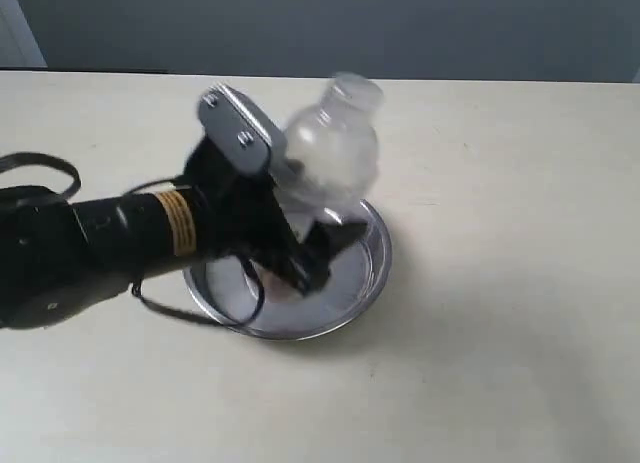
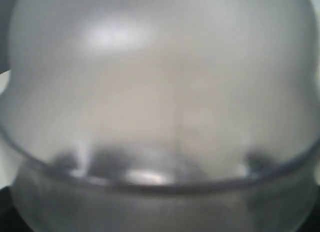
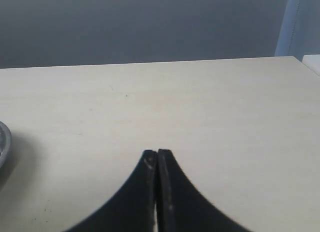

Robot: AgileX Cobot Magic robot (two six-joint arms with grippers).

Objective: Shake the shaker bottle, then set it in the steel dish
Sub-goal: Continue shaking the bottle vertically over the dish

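Observation:
The shaker bottle (image 1: 335,148) is clear with a frosted dome and a small cap. It tilts up and to the right and is blurred, held in the air over the steel dish (image 1: 375,273). My left gripper (image 1: 315,245) holds it around its lower body. In the left wrist view the frosted bottle (image 2: 160,91) fills the picture and hides the fingers. Only a sliver of the dish (image 3: 2,142) shows in the right wrist view. My right gripper (image 3: 157,153) is shut on nothing above bare table, and the exterior view does not show it.
The dish sits on a pale wooden table (image 1: 500,333). The black left arm (image 1: 90,243) with its cable lies across the left side. A grey wall (image 1: 400,23) stands behind the table's far edge.

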